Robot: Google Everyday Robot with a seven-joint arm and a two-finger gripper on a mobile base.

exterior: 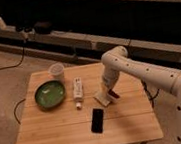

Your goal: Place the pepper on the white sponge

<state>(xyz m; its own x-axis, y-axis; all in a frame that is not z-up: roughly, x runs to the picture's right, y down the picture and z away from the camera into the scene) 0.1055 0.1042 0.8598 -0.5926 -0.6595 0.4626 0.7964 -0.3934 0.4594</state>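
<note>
My gripper hangs from the white arm and points down over the right part of the wooden table. It is part open at the small dark red pepper, which sticks out at its tip. The pepper is right at the right edge of the flat cream-white sponge, just above or touching it. Part of the sponge is hidden behind the gripper.
A flat black phone lies just in front of the sponge. A long white tube-like bottle lies to the sponge's left. A green bowl and a white cup stand further left. Dark shelving runs behind the table.
</note>
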